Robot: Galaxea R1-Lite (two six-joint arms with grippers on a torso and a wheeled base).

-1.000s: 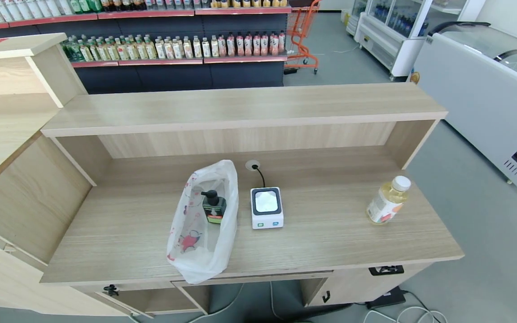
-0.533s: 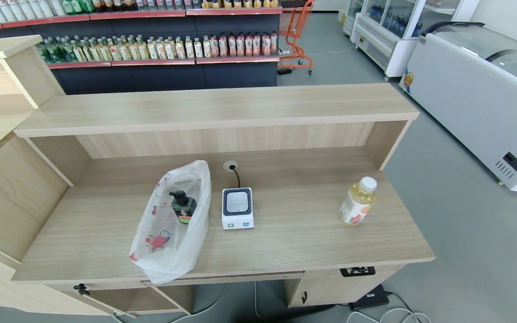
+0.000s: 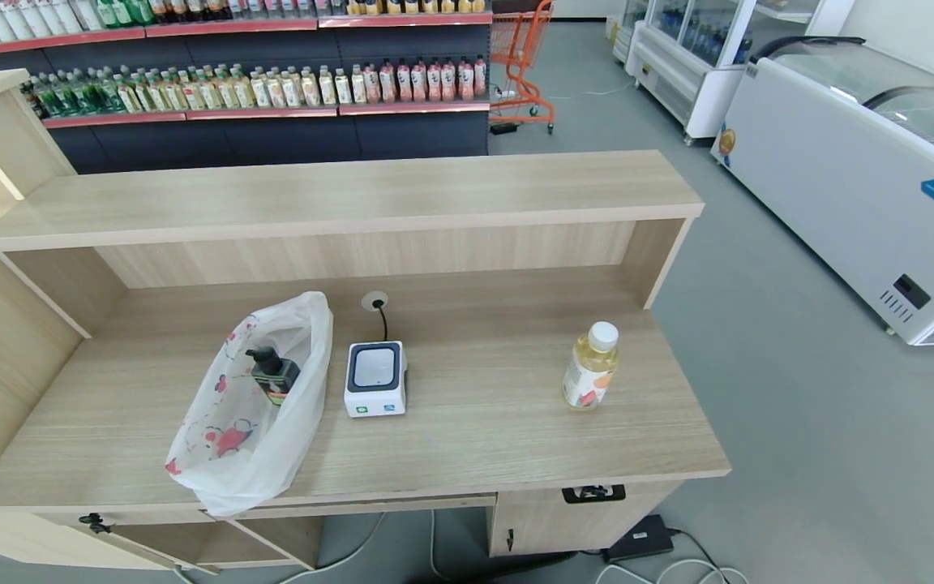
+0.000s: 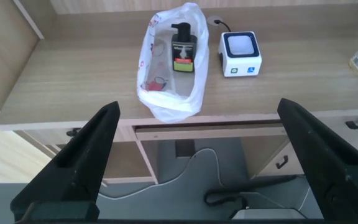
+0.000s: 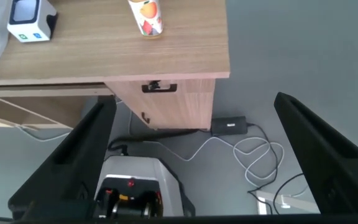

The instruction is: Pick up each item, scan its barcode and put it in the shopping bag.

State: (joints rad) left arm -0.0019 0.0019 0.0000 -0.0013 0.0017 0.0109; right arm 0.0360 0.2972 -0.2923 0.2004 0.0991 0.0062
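Light wooden bench (image 3: 475, 442), barcode scanner (image 3: 375, 378) near its middle, white shopping bag (image 3: 232, 438) lying open at the scanner's nine o'clock, just beside it, white-capped bottle (image 3: 591, 367) upright at three o'clock, well apart, near the bench's end.

Wooden counter (image 3: 475, 430); stocked shelves (image 3: 256, 85); chest freezer (image 3: 832, 186); grey floor (image 3: 799, 422)

Wide gap on the counter (image 3: 483, 422)
The bottle (image 3: 591, 377) stood alone, well apart from the scanner (image 3: 375, 378); the shopping bag (image 3: 248, 422) crowded the scanner's other side, and a shelf (image 3: 337, 199) overhung the back.
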